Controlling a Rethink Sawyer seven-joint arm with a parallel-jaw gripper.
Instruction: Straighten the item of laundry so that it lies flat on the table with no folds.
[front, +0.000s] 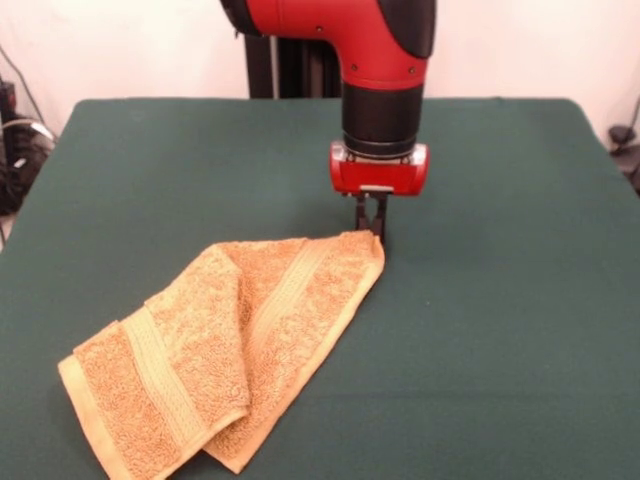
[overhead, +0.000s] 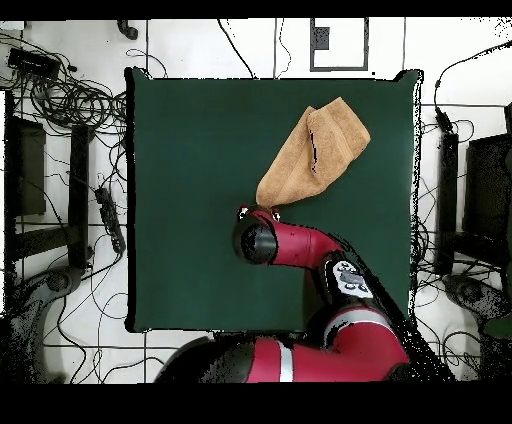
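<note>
The item of laundry (front: 225, 340) is a tan-orange terry towel folded over on itself, running from the front left of the table (front: 500, 300) up to a pointed corner. My gripper (front: 372, 230) stands upright right at that corner, its dark fingers (front: 378, 215) close together and pinching the towel's tip. From above, the towel (overhead: 315, 150) stretches diagonally across the table (overhead: 190, 200), with the arm's wrist covering its lower tip, so the gripper is hidden there.
Cables (overhead: 75, 100) and equipment lie on the floor around the table. The red arm (overhead: 310, 250) reaches in from the table's bottom edge in the overhead view.
</note>
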